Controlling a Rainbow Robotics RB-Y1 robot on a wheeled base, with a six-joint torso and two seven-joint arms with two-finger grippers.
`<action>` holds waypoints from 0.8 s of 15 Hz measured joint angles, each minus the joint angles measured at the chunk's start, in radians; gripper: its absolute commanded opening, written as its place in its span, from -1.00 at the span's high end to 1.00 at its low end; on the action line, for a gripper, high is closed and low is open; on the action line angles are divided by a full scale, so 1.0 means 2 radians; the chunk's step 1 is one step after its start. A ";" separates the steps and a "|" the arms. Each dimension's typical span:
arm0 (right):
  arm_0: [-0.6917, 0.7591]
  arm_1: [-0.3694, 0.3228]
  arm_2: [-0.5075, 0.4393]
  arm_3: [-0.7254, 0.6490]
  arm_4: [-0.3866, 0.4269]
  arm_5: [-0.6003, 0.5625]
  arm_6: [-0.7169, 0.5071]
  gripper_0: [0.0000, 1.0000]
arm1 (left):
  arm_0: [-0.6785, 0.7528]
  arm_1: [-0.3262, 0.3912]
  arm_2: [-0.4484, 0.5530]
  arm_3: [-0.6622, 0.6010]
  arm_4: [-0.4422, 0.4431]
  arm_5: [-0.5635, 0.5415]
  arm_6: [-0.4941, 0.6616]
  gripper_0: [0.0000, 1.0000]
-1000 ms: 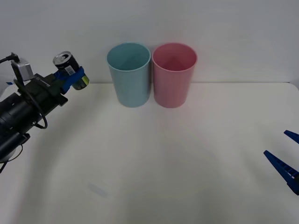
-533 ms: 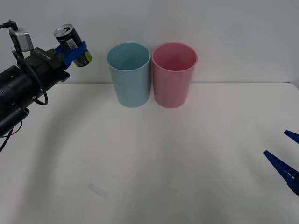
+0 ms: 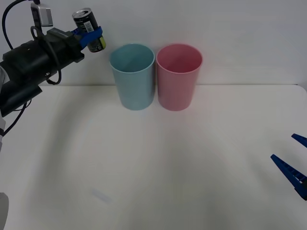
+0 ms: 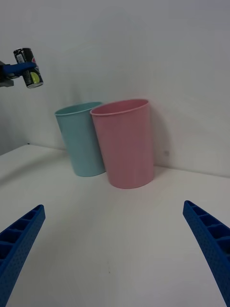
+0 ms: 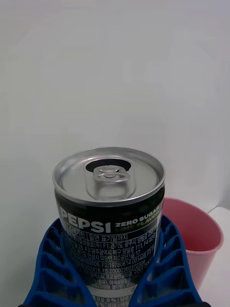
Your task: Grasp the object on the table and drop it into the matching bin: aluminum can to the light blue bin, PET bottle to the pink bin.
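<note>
White table (image 3: pixel 153 158); blue bin (image 3: pixel 132 76) touching pink bin (image 3: pixel 179 76). I carry the can (image 3: pixel 88 29) pinched upright in my left gripper (image 3: pixel 91 37), above and left of the blue bin, clearing its rim. Right gripper (image 3: pixel 293 165) waits spread, well right.

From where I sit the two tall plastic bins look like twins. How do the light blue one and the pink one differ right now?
Colour: the tall round light blue plastic bin against the tall round pink plastic bin. Position: the blue bin stands on the robot's left, the pink one on its right. Nearness to the load: the blue bin is closer to the small dark aluminum can held aloft in the left gripper. Both stand upright, side by side, with the same tapered shape.
</note>
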 measured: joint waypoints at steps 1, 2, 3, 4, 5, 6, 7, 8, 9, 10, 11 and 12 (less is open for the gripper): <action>0.000 0.000 0.000 0.000 0.000 0.000 0.000 -1.00 | -0.017 -0.001 -0.003 0.021 -0.006 0.000 -0.001 1.00; 0.000 0.000 0.000 0.000 0.000 0.000 0.000 -1.00 | -0.037 -0.004 -0.005 0.045 -0.014 0.000 -0.002 1.00; 0.000 0.000 0.000 0.000 0.000 0.000 0.000 -1.00 | -0.055 -0.009 -0.005 0.067 -0.023 0.001 -0.005 1.00; 0.000 0.000 0.000 0.000 0.000 0.000 0.000 -1.00 | -0.072 -0.013 -0.005 0.089 -0.032 0.002 -0.007 1.00; 0.000 0.000 0.000 0.000 0.000 0.000 0.000 -1.00 | -0.090 -0.017 -0.006 0.109 -0.041 0.003 -0.010 1.00; 0.000 0.000 0.000 0.000 0.000 0.000 0.000 -1.00 | -0.104 -0.021 -0.005 0.127 -0.049 0.003 -0.012 1.00; 0.000 0.000 0.000 0.000 0.000 0.000 0.000 -1.00 | -0.118 -0.025 -0.005 0.144 -0.057 0.005 -0.014 1.00; 0.000 0.000 0.000 0.000 0.000 0.000 0.000 -1.00 | -0.133 -0.031 -0.005 0.161 -0.067 0.008 -0.016 1.00; 0.000 0.000 0.000 0.000 0.000 0.000 0.000 -1.00 | -0.145 -0.037 -0.004 0.174 -0.076 0.013 -0.018 1.00; 0.000 0.000 0.000 0.000 0.000 0.000 0.000 -1.00 | -0.153 -0.043 -0.001 0.181 -0.086 0.018 -0.019 1.00; 0.000 0.000 0.000 0.000 0.000 0.000 0.000 -1.00 | -0.158 -0.051 0.005 0.183 -0.099 0.021 -0.019 1.00; 0.000 0.000 0.000 0.000 0.000 0.000 0.000 -1.00 | -0.162 -0.061 0.013 0.183 -0.114 0.022 -0.018 1.00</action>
